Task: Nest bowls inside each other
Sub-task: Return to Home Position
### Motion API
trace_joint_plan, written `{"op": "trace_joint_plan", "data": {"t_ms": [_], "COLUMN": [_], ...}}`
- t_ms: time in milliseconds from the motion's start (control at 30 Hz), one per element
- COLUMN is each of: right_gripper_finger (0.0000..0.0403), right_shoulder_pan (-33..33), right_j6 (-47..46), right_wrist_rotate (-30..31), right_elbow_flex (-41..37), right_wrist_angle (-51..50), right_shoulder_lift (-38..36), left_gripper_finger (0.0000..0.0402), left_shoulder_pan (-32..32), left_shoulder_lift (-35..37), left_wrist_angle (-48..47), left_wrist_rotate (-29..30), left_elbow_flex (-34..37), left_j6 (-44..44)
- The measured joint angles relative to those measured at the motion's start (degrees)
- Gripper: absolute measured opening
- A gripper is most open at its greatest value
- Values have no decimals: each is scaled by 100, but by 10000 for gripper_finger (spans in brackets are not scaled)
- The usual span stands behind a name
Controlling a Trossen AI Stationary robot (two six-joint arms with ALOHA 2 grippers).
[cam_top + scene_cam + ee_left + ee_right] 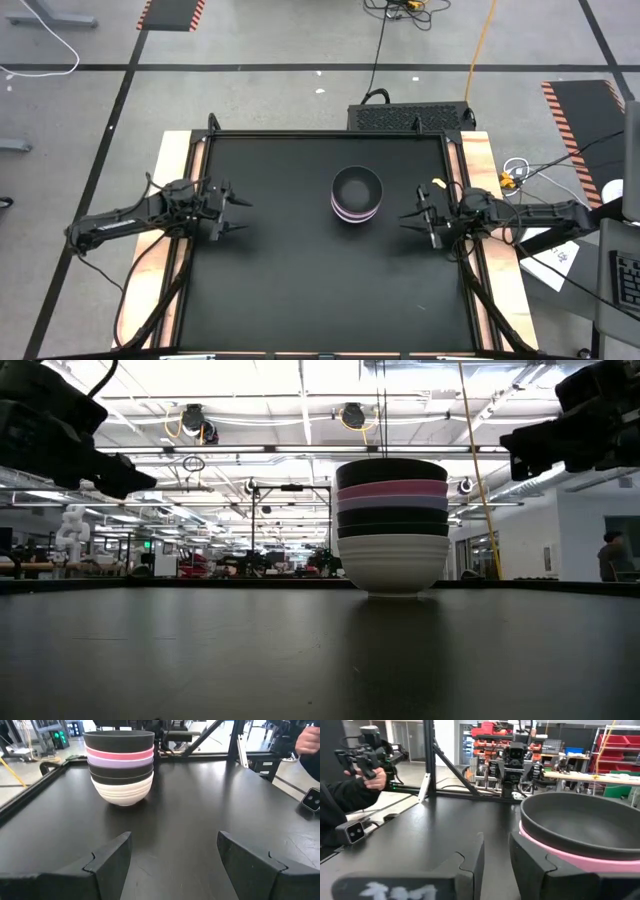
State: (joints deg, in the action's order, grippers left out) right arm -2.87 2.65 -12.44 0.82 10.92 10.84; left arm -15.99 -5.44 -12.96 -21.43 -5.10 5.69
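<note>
One bowl stack (356,194), six rims showing, is standing mid-table. Both are hanging empty: left gripper (244,215) wide open, right gripper (408,219) narrowly open.

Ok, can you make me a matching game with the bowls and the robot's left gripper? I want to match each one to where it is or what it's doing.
1. white bowl
2. pink bowl
3. lavender bowl
4. left gripper

a. just under the top black bowl
b. open, holding nothing
c. at the very bottom
d. just under the pink bowl

Pairs: 1-c, 2-a, 3-d, 4-b
</note>
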Motion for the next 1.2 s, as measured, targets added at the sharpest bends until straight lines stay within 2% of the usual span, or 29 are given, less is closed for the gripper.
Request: {"op": "trace_joint_plan", "data": {"t_ms": [167, 433, 533, 600, 667, 833, 867, 1200], "right_gripper_finger": [60, 30, 20, 13, 4, 1, 0, 0], "right_shoulder_pan": [-2, -2, -2, -2, -2, -2, -2, -2], "right_j6": [6, -41, -41, -42, -43, -87, -87, -92], "right_wrist_rotate": [-413, -429, -429, -429, -420, -418, -412, -422], "right_elbow_flex": [-1, 0, 0, 0, -1, 0, 0, -1], "right_wrist_angle": [-53, -167, -178, -213, -277, -274, -263, -404], "right_shoulder_lift": [-58, -58, -58, -58, -58, -56, -56, -56], "left_gripper_finger": [294, 294, 285, 259, 211, 37, 20, 2], "left_shoulder_pan": [0, 0, 0, 4, 2, 0, 0, 0], "left_shoulder_lift": [-148, -146, -146, -144, -144, -144, -144, -142], "left_wrist_angle": [130, 215, 227, 254, 252, 250, 250, 283], "left_wrist_rotate": [-2, -17, -351, -468, -452, -433, -450, -587], "left_elbow_flex": [20, 20, 22, 22, 22, 22, 22, 24], "left_j6": [24, -88, 8, 91, 177, 403, 451, 625]}}
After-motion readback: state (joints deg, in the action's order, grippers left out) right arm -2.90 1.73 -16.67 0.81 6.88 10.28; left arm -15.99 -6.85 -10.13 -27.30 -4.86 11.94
